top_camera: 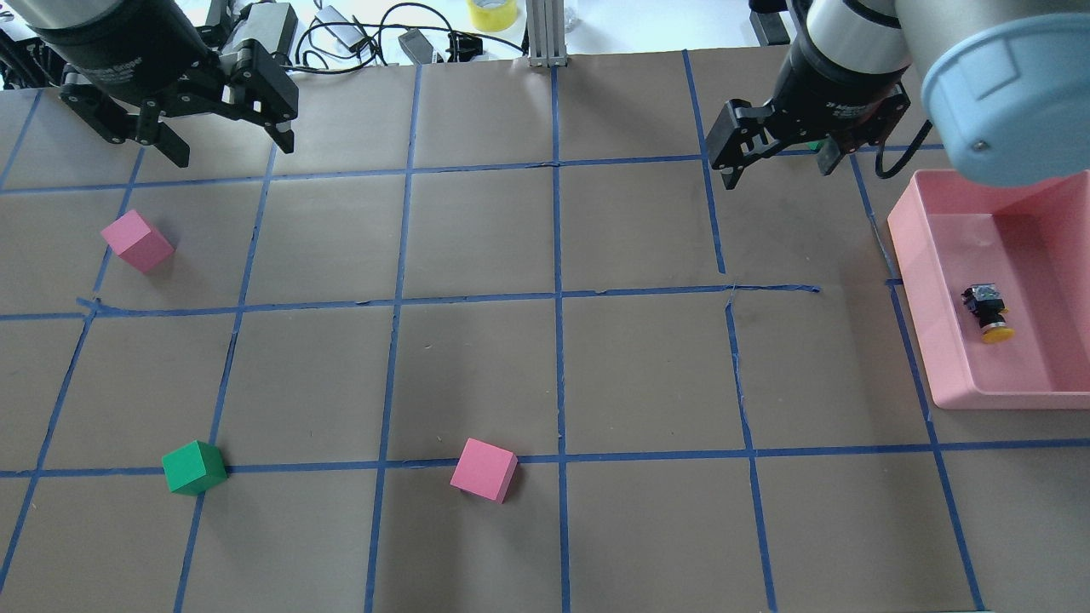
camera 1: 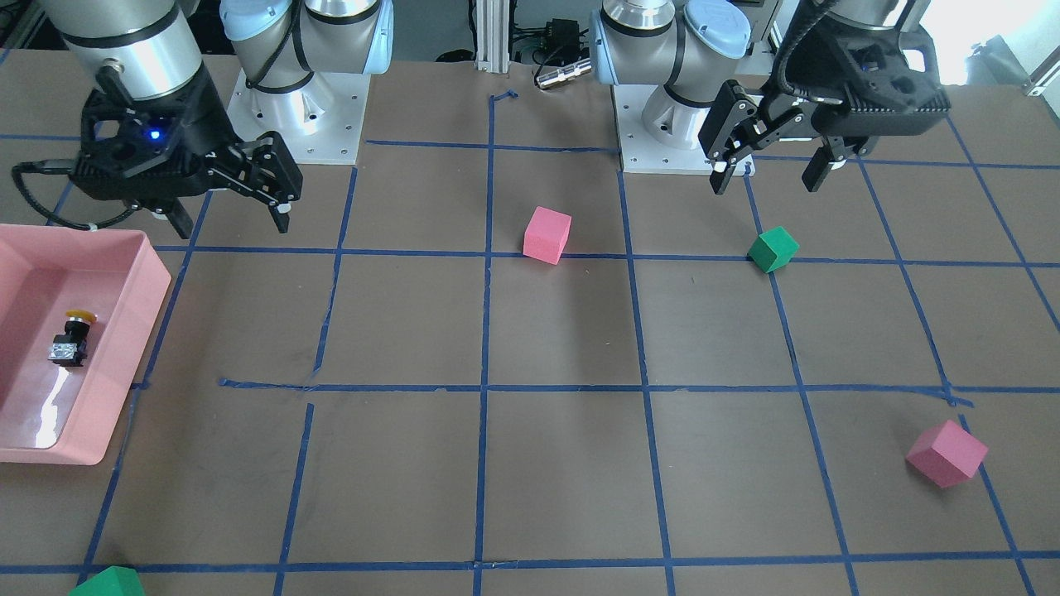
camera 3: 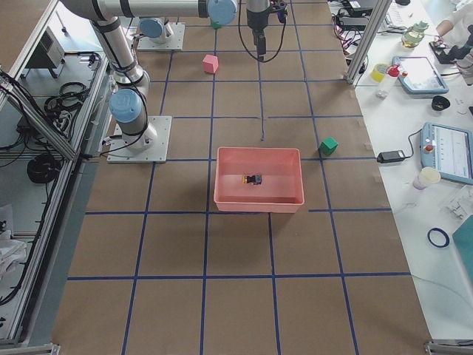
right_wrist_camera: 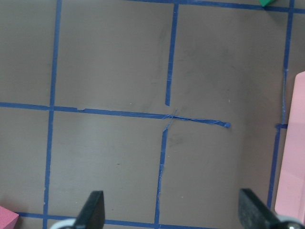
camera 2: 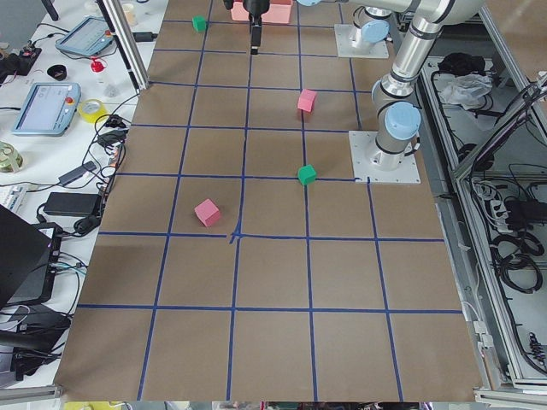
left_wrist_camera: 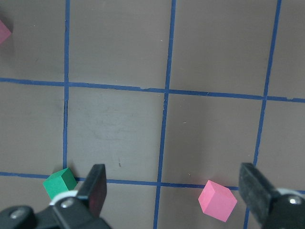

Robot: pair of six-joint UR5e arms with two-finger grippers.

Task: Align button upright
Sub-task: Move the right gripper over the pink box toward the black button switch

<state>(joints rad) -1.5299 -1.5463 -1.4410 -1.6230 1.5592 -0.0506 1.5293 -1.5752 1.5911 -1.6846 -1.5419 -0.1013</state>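
The button (camera 1: 70,338) lies on its side in the pink tray (camera 1: 141,331), with its yellow cap toward the robot and its grey-white base away. It also shows in the overhead view (top_camera: 988,311) and in the exterior right view (camera 3: 253,179). My right gripper (camera 1: 232,223) is open and empty, above the table beside the tray's far corner; it also shows from overhead (top_camera: 777,169). My left gripper (camera 1: 766,178) is open and empty, high above the table's other side; it also shows from overhead (top_camera: 232,146). Both wrist views show spread fingers (left_wrist_camera: 95,188) (right_wrist_camera: 93,210) over the table.
A pink cube (camera 1: 547,235) sits mid-table. A green cube (camera 1: 773,249) sits under my left gripper, another pink cube (camera 1: 946,453) farther out, and a green cube (camera 1: 108,583) at the table's far edge. The tray's edge (right_wrist_camera: 295,157) shows in the right wrist view.
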